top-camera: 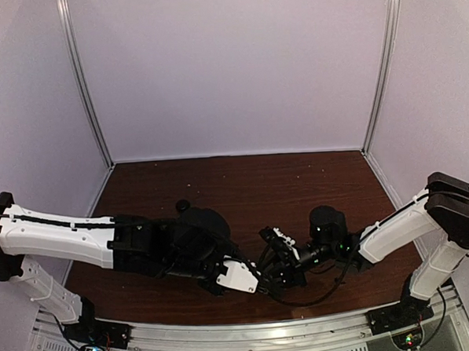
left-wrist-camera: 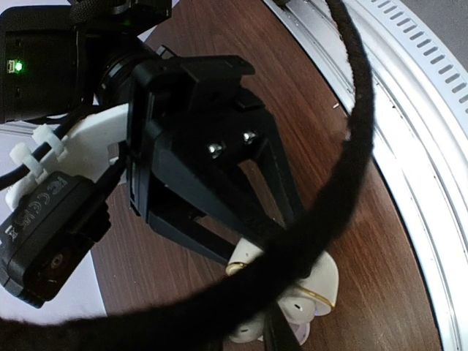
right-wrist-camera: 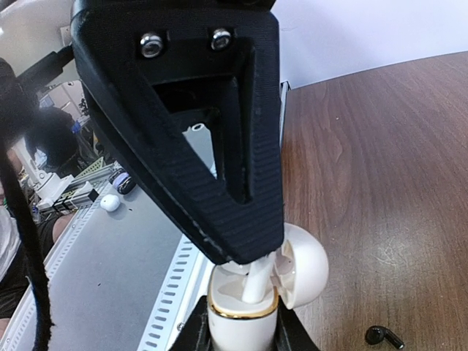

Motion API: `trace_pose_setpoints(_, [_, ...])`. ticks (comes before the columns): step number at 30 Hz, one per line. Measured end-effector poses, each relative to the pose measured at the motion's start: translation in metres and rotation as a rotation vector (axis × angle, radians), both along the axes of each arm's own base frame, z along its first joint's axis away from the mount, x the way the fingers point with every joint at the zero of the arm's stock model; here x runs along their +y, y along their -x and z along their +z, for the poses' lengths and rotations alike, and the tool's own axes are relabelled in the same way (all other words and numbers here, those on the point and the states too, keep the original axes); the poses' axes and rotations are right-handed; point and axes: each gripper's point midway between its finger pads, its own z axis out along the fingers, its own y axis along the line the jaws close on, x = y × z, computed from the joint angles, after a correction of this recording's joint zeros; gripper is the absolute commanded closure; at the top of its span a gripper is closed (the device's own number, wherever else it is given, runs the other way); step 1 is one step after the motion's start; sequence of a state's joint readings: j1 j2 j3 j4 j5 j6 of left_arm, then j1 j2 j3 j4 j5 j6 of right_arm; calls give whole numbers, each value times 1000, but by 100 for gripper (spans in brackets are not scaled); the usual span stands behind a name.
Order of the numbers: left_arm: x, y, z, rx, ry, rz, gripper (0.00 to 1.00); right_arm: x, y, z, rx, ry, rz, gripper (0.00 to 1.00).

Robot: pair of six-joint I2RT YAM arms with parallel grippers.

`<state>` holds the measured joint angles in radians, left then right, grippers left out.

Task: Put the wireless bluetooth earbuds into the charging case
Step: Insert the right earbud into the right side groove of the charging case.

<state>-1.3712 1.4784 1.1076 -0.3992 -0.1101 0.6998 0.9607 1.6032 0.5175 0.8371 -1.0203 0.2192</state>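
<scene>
In the right wrist view the white charging case (right-wrist-camera: 245, 322), gold-rimmed, stands upright with its domed lid (right-wrist-camera: 307, 267) swung open to the right. My right gripper (top-camera: 248, 271) is shut on the case body, with a black finger (right-wrist-camera: 194, 329) on each side. My left gripper (right-wrist-camera: 256, 256) is just above, shut on a white earbud (right-wrist-camera: 256, 281) whose stem reaches down into the case's opening. In the left wrist view the case (left-wrist-camera: 325, 281) shows partly under the right gripper's fingers (left-wrist-camera: 278, 190). The top view hides the case between both grippers; the right gripper (top-camera: 285, 266) meets the left there.
A black earbud (right-wrist-camera: 384, 336) lies on the brown table right of the case. A small dark round object (top-camera: 183, 204) sits further back on the left. The metal rail (top-camera: 242, 328) marks the near table edge just behind the case. A black cable (left-wrist-camera: 351, 146) crosses the left wrist view.
</scene>
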Motion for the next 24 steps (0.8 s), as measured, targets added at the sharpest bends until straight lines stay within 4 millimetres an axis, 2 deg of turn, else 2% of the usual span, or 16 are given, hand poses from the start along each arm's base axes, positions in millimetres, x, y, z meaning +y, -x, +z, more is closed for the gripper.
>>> trace_pose_setpoints(12, [0, 21, 17, -83, 15, -74, 89, -1, 22, 18, 22, -61, 82, 100])
trace_pose_setpoints(24, [0, 37, 25, -142, -28, -140, 81, 1, 36, 24, 13, -83, 123, 100])
